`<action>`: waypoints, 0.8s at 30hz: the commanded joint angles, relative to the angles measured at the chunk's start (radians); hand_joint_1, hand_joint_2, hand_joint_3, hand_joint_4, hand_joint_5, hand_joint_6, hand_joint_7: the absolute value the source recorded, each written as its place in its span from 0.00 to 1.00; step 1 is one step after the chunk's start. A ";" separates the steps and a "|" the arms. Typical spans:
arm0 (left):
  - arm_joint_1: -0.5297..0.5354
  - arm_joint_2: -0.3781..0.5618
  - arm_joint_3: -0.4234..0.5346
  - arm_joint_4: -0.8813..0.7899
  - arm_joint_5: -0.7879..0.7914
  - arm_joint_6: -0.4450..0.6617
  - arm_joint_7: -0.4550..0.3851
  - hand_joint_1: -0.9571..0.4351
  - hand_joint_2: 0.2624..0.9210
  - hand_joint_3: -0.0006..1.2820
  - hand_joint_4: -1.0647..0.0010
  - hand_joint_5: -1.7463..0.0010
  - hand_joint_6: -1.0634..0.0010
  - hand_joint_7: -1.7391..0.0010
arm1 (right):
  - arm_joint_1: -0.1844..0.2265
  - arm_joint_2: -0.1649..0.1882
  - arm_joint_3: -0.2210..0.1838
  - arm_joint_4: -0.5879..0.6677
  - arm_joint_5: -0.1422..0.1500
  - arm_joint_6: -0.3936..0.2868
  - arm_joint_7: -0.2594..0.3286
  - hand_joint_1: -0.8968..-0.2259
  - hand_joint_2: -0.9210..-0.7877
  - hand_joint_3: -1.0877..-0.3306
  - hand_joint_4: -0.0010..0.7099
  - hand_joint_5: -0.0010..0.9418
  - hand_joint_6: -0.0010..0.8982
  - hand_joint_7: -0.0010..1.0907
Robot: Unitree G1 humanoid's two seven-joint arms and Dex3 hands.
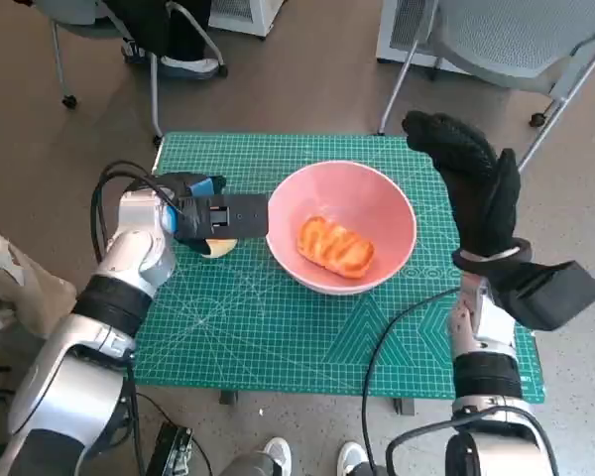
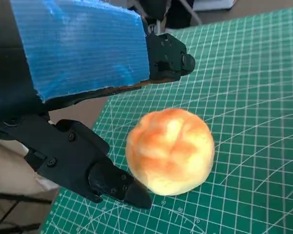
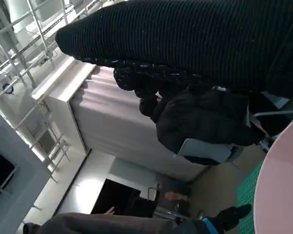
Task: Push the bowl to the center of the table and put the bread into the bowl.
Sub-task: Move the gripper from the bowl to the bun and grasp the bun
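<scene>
A pink bowl (image 1: 387,203) stands in the middle of the green mat, with a twisted golden bread (image 1: 334,246) lying in it. A round bun (image 1: 219,249) lies on the mat just left of the bowl; the left wrist view shows this bun (image 2: 170,151) close up. My left hand (image 1: 213,216) hovers over it, with black fingers (image 2: 107,178) on either side and a gap to the upper ones; it holds nothing. My right hand (image 1: 473,183) is raised beside the bowl's right rim, fingers up and empty. The bowl's rim (image 3: 283,185) edges the right wrist view.
The green cutting mat (image 1: 278,327) covers the small table. Chair legs (image 1: 154,84) and a grey chair (image 1: 516,40) stand beyond the far edge. A person's shoes (image 1: 278,456) show at the near edge. A person in a black jacket (image 3: 205,122) sits behind.
</scene>
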 commanded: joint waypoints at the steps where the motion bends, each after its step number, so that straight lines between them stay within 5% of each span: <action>1: -0.039 -0.014 -0.005 0.054 -0.018 -0.017 0.020 0.36 0.62 0.00 1.00 1.00 0.86 1.00 | 0.028 -0.007 0.000 0.012 -0.005 0.009 -0.005 0.35 0.00 0.36 0.25 0.01 0.00 0.47; 24: -0.116 -0.093 -0.022 0.294 -0.045 -0.081 0.132 0.39 0.62 0.00 1.00 1.00 0.87 1.00 | 0.039 -0.013 -0.001 0.001 0.003 0.023 0.002 0.34 0.00 0.37 0.26 0.01 0.00 0.47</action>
